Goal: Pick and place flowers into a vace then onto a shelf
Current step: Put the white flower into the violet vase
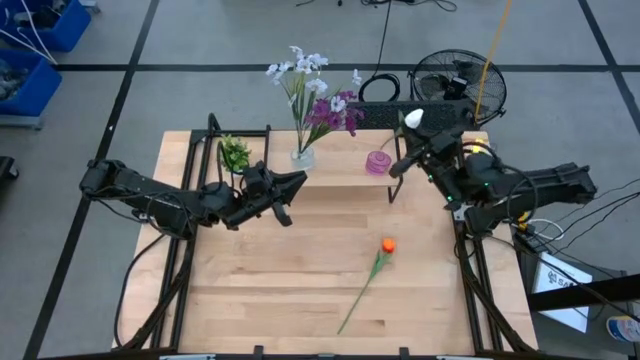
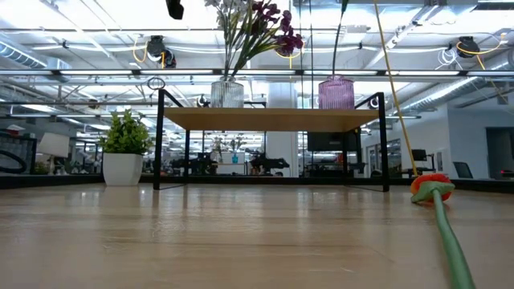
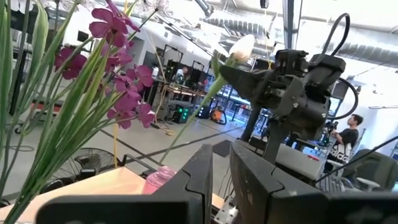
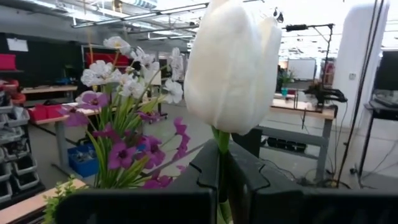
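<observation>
Clamped on the stem, our right gripper (image 4: 219, 171) is holding the white bud (image 4: 234, 65) above the pink vase (image 1: 378, 162) on the shelf (image 1: 345, 178); our left gripper (image 1: 285, 200) is waiting, fingers slightly apart. A tilted stem could miss the rim or topple the vase.

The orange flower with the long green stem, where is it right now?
In the high view, the orange flower lies flat on the wooden tabletop, right of centre, in front of the shelf, with neither gripper touching it.
</observation>
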Controlling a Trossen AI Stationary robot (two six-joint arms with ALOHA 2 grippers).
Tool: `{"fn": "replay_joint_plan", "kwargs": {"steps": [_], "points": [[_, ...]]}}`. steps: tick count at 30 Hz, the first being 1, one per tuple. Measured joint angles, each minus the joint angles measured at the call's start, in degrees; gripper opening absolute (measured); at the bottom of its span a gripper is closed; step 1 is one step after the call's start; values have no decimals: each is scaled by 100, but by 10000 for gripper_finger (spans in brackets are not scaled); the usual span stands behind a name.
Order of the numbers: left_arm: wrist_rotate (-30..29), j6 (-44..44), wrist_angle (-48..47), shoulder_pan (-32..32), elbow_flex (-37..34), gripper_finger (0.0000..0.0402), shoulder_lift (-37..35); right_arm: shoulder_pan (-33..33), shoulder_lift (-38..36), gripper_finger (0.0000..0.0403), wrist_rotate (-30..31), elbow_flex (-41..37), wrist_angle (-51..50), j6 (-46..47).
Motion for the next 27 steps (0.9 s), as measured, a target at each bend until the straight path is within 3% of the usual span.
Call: {"fn": "replay_joint_plan", "kwargs": {"steps": [13, 27], "points": [[1, -7, 0, -40, 0, 63, 0, -31, 94, 4, 48, 0, 13, 383], [2, 6, -7, -36, 0, 63, 0, 106, -79, 4, 55, -4, 549, 108]]}}
